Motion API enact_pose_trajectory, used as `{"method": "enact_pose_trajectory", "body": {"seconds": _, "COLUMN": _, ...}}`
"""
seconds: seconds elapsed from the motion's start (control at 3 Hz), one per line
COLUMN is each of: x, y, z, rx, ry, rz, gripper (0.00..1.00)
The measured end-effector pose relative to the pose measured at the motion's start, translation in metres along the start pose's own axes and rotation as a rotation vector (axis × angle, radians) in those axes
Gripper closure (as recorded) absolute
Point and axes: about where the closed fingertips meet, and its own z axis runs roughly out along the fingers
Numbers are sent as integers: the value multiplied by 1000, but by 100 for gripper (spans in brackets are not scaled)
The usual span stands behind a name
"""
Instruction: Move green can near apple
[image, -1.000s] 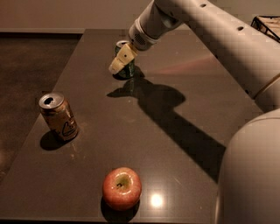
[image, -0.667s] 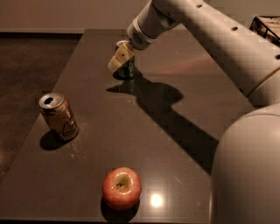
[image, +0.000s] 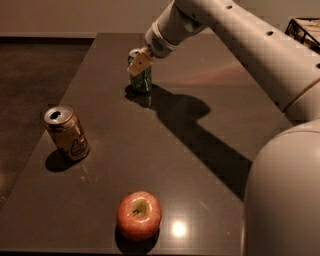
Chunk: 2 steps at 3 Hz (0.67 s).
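The green can (image: 142, 79) stands upright on the dark table (image: 200, 165) at the far middle, its silver top just showing. My gripper (image: 139, 63) is right at the can's upper part, reaching down from the upper right, and covers part of it. The can's base rests on the table. The apple (image: 139, 215), red-pink with a yellowish stem dimple, sits near the table's front edge, well in front of the can and apart from it.
An orange-tan can (image: 66, 133) with a dark logo stands at the left of the table, open top up. My white arm (image: 235, 35) crosses the upper right and its bulk (image: 285, 200) fills the lower right. A dark basket (image: 305, 27) is at the far right.
The gripper has shifted very slightly at the green can. The can has shifted slightly to the front left; the orange-tan can and the apple stay where they were.
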Motion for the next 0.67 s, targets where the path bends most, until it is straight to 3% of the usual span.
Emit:
{"method": "enact_pose_trajectory", "body": {"seconds": 0.33, "x": 6, "y": 22, "z": -20, "rx": -32, "ry": -21, "rz": -35, "gripper": 85}}
{"method": "enact_pose_trajectory", "body": {"seconds": 0.67, "x": 9, "y": 63, "z": -48, "rx": -95, "ry": -61, "rz": -101, "gripper": 100}}
